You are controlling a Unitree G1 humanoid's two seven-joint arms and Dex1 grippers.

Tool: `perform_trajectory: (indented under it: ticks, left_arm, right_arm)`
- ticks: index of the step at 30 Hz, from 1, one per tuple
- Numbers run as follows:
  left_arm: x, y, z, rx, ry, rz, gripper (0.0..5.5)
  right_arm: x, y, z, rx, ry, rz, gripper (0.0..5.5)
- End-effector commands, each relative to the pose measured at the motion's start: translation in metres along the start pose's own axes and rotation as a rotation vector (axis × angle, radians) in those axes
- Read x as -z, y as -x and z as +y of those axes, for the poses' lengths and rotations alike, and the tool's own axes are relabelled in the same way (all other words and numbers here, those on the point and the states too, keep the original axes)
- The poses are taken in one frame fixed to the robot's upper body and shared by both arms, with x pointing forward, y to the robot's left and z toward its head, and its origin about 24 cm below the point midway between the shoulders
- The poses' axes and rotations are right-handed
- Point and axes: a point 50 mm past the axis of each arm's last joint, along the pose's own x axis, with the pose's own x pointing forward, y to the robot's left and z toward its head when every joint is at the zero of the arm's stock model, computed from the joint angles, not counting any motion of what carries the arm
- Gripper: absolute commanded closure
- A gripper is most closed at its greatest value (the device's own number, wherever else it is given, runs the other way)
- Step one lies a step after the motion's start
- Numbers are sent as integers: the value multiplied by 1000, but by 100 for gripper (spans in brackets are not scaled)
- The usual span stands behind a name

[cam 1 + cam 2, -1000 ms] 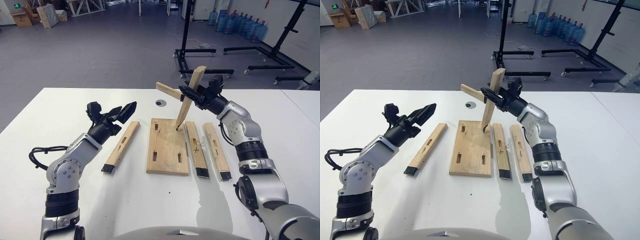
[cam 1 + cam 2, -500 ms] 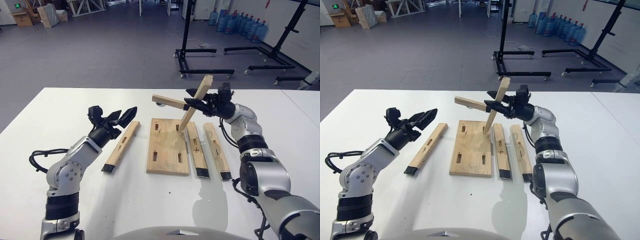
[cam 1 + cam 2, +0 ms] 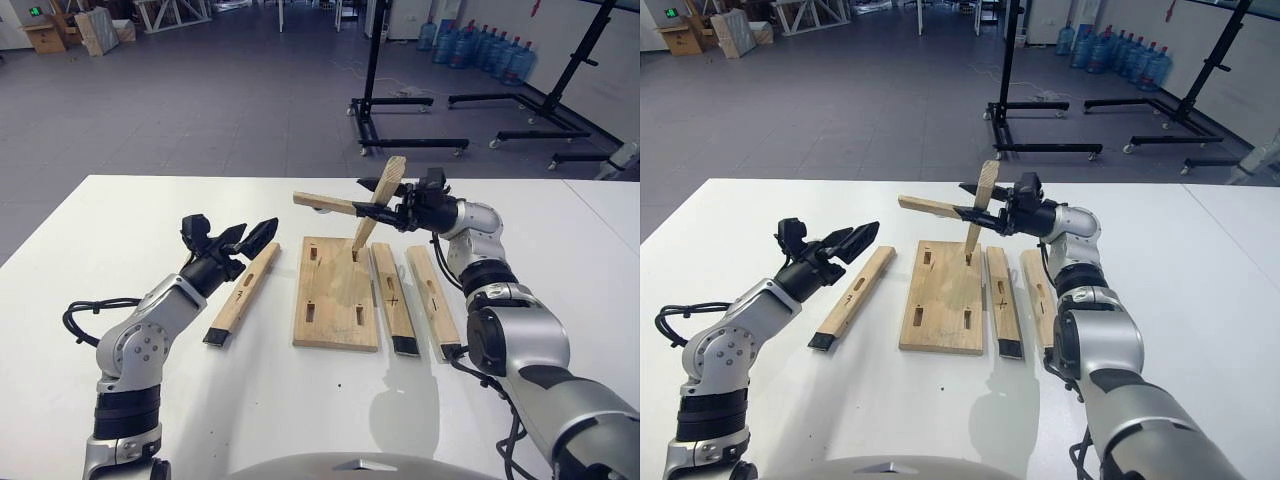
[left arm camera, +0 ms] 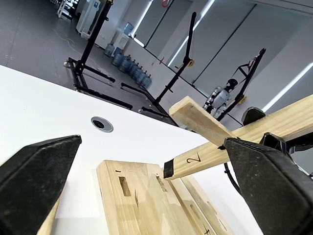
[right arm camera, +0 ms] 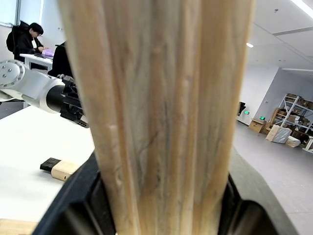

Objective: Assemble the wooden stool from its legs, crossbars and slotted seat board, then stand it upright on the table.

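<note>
My right gripper (image 3: 385,212) is clamped on the leg (image 3: 361,235), crossbar (image 3: 325,203) jutting from it, its lower end tilted at the far right slot of the seat board (image 3: 335,300) on the bench (image 3: 120,230). I should stand the leg upright before pressing down, so it seats square. My left gripper (image 3: 258,228), fingers apart above the loose leg (image 3: 240,292) beside the board, could steady the board.
</note>
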Motion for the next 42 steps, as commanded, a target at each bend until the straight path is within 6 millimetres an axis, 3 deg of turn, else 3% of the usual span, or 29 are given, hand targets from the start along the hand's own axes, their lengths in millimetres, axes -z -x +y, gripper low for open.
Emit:
perform_trajectory:
  ticks: [1,10,20,42]
  left_arm:
    - [3,1,-1,10,7,23,15]
    - [4,1,-3,12,13,24,15]
    - [6,1,-5,15,16,27,15]
    - [12,0,-7,16,9,48,15]
  right_arm:
    - [5,5,4,-14,9,31,344]
    - [9,3,5,1,-32,19,344]
    - [-7,3,-8,73,-29,-78,344]
    - [16,9,12,-17,-63,33,344]
